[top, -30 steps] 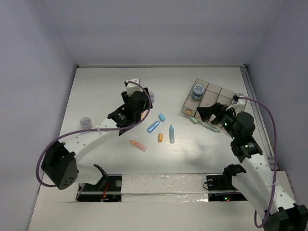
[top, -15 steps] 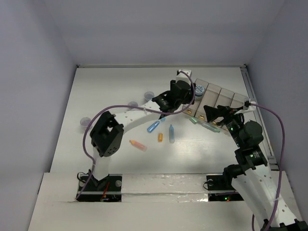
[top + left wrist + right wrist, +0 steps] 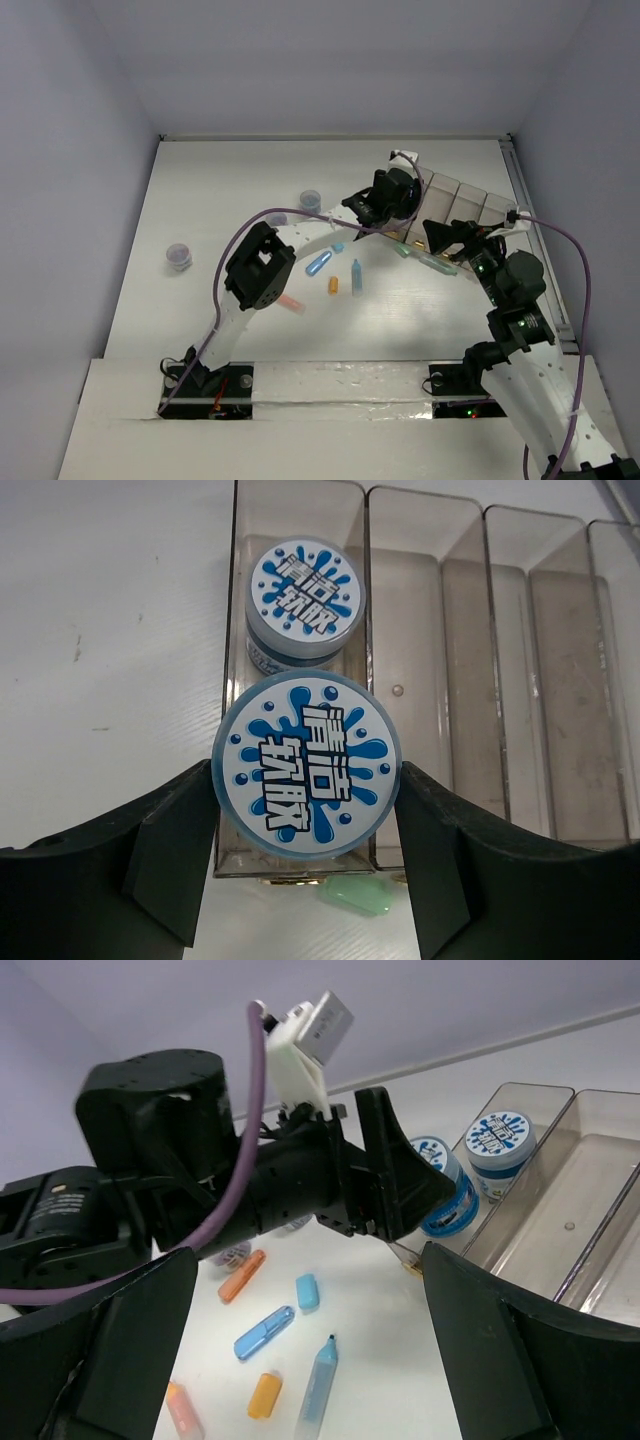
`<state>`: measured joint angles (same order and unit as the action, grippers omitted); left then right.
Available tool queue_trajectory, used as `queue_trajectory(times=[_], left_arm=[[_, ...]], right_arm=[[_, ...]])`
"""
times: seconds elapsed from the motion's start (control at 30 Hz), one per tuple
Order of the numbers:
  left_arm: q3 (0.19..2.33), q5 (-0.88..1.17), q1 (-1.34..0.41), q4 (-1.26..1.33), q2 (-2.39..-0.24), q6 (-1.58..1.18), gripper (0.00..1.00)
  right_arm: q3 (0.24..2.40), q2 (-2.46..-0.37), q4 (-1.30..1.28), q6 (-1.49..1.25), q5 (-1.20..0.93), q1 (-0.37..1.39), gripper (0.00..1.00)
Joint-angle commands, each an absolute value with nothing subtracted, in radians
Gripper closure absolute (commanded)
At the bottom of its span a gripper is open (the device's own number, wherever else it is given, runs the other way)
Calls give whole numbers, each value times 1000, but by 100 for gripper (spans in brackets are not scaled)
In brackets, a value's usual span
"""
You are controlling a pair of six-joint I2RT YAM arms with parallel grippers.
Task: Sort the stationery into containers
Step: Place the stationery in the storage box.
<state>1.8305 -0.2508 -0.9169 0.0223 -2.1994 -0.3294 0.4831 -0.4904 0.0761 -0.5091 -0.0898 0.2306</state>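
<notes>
A: Left wrist view first. What is the left gripper (image 3: 308, 815) doing?
B: It's pinching a round blue-labelled tub (image 3: 308, 770) over the organiser box's (image 3: 560, 680) leftmost compartment, where a second tub (image 3: 305, 590) sits.
A: And the right gripper (image 3: 310, 1350)?
B: Spread and empty, just beside the box. The white table (image 3: 220, 200) is scuffed and the walls (image 3: 330, 60) are pale lilac. Loose sticks (image 3: 319, 263) lie left of the box.

— Top view?
— Fixed high behind both arm bases, looking down and forward over the whole desk (image 3: 210, 200); far off.
— Left wrist?
— Very close, staring straight down past the left claw (image 3: 305, 780) into the organiser box (image 3: 520, 680).
— Right wrist?
— Low, angled leftward across the desk past the right claw (image 3: 308, 1260). Shares with the left wrist the box's end compartment and the blue-lidded tub (image 3: 307, 750).
</notes>
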Motion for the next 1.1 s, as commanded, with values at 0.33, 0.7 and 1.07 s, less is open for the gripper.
queue_trajectory(times=[0.33, 0.7, 1.07], left_arm=[[1899, -261, -914, 44, -2215, -307, 28], [1912, -368, -878, 48, -2086, -284, 4], [1132, -564, -601, 25, -1478, -498, 1]], right_arm=[[476, -489, 112, -509, -77, 238, 0], [479, -509, 117, -508, -98, 238, 0], [505, -567, 109, -496, -176, 238, 0]])
